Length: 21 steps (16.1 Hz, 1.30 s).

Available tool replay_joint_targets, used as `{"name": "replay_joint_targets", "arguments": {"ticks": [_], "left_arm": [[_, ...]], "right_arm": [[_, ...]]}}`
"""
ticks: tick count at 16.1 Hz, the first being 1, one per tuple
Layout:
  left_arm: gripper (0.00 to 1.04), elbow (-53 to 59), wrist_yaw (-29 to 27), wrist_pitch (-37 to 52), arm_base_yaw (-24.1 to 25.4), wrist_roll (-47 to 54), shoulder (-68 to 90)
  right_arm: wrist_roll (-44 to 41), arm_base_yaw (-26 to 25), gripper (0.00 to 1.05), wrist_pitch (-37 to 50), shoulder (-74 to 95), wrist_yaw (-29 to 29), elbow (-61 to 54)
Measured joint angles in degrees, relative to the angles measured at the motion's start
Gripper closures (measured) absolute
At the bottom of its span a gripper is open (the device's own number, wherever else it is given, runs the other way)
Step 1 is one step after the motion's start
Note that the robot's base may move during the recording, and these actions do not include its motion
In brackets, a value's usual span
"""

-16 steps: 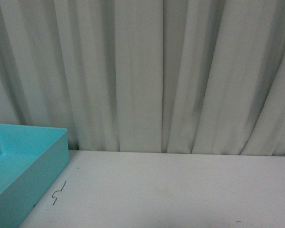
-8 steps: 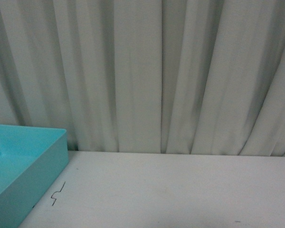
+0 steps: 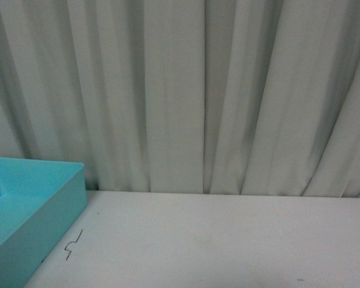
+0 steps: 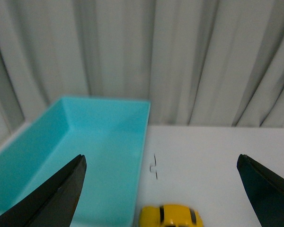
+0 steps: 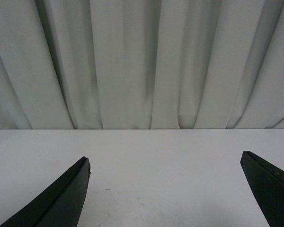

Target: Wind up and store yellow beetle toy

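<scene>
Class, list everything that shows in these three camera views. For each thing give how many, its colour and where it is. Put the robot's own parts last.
toy car: one, yellow with dark windows, on the table close beside the bin's outer wall; seen only in the left wrist view, partly cut off
bin: one, turquoise, on the table's left side; nothing shows in the part visible
mark: one, dark zigzag, on the table near the bin
table: one, white
curtain: one, pale grey, pleated, behind the table
left tool: one, black fingers wide apart, holding nothing, facing the toy car and bin
right tool: one, black fingers wide apart, holding nothing, over bare table
</scene>
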<state>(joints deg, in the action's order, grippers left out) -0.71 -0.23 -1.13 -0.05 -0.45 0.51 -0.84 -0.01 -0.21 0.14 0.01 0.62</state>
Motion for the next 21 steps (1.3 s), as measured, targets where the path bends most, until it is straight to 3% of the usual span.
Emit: {"name": "replay_joint_targets", "arguments": {"ticks": [1, 2, 4, 6, 8, 10, 14, 18, 21], "left_arm": [[0.07, -4.9, -3.0, -12.1, -0.4, -5.1, 6.0], [0.07, -11.6, -5.2, -17.2, -0.9, -14.0, 18.2], [0.07, -21.3, -6.4, -5.4, -2.5, -20.8, 34.1], [0.07, -29.2, -6.2, 3.9, -4.4, -17.0, 49.7], [0.07, -38.5, -3.9, 7.5, -3.7, -7.9, 66.9], [0.07, -49.4, 1.7, 8.0, -3.8, 8.1, 81.6], [0.07, -57.9, 10.4, -7.0, -6.9, 41.6, 91.4], [0.07, -65.4, 3.9, -26.3, -7.4, 70.4, 96.7], [0.07, -65.8, -1.3, -32.4, -7.3, 82.0, 98.4]], "right_arm": [[0.0, 0.0, 0.07, 0.0, 0.0, 0.0, 0.0], [0.0, 0.0, 0.07, 0.0, 0.0, -0.1, 0.0], [0.0, 0.0, 0.07, 0.0, 0.0, 0.0, 0.0], [0.0, 0.0, 0.07, 0.0, 0.0, 0.0, 0.0], [0.0, 0.0, 0.07, 0.0, 0.0, 0.0, 0.0], [0.0, 0.0, 0.07, 0.0, 0.0, 0.0, 0.0], [0.0, 0.0, 0.07, 0.0, 0.0, 0.0, 0.0], [0.0, 0.0, 0.07, 0.0, 0.0, 0.0, 0.0], [0.0, 0.0, 0.07, 0.0, 0.0, 0.0, 0.0]]}}
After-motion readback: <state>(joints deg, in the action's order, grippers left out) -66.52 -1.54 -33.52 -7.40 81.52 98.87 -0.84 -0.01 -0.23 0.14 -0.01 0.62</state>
